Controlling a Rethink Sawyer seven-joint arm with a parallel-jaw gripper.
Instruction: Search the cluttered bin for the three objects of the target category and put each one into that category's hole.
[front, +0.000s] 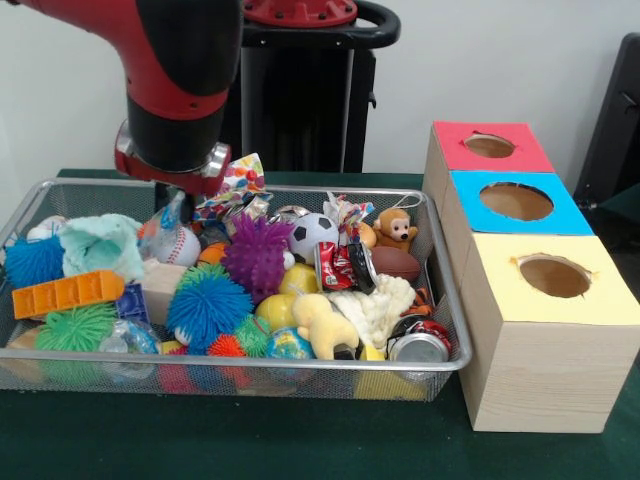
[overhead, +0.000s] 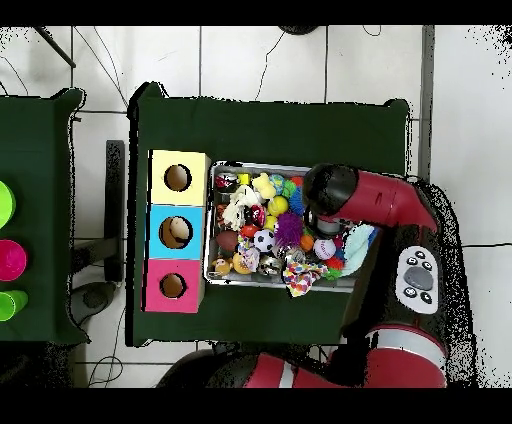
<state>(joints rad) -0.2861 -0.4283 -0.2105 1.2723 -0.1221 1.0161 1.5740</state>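
Nearest me, the wire bin (front: 455, 340) is crammed: a crushed can (front: 418, 347) at the front, spiky balls (front: 207, 305) behind, a soccer ball (front: 312, 235) farther back. Beside it stand 3 boxes with yellow (front: 554, 276), blue (front: 516, 201) and red holes (front: 489, 146); the overhead view hints at something in the blue one, so most sorting seems left. The gripper (front: 176, 205) dips into the bin's far left corner by the baseball (front: 178, 245); I cannot tell its opening or hold.

Toys crowd the bin (front: 440, 300); three holes (front: 516, 201) open.
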